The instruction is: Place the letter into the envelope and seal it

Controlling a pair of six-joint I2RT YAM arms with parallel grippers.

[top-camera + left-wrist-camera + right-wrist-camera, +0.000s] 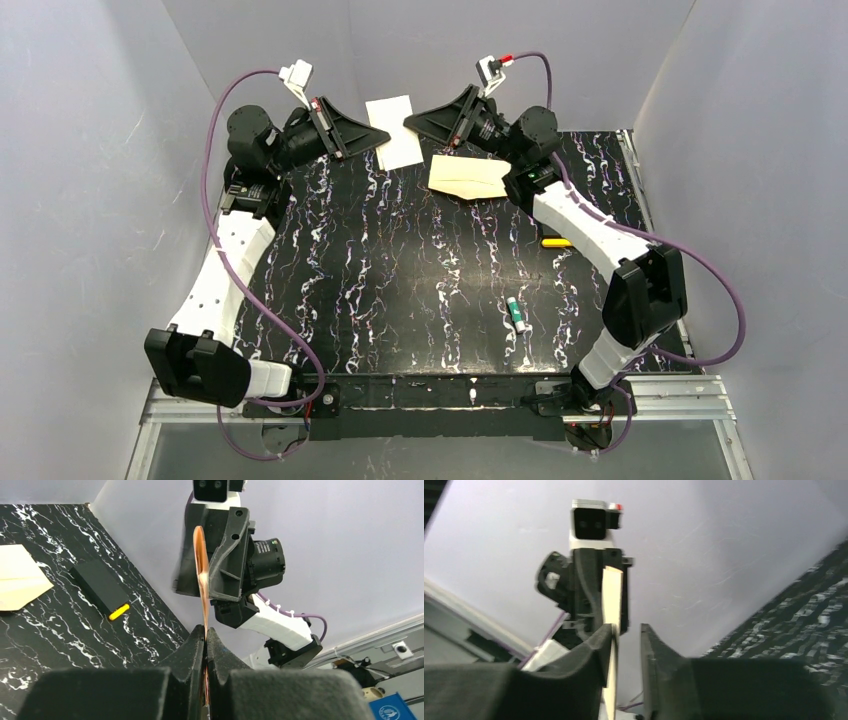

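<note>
Over far edge of surface, pinches letter edge-on in fully closed left gripper; straddles its other edge with right gripper, jaws slightly parted, not clamping; envelope flat just beside.

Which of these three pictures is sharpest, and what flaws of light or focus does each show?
Top view: sharpest, evenly lit, though the letter looks washed out, nearly white. Left wrist view: the letter's edge shows an orange tint and the near fingers are soft. Right wrist view: blurred throughout, the table smeared into streaks.
</note>
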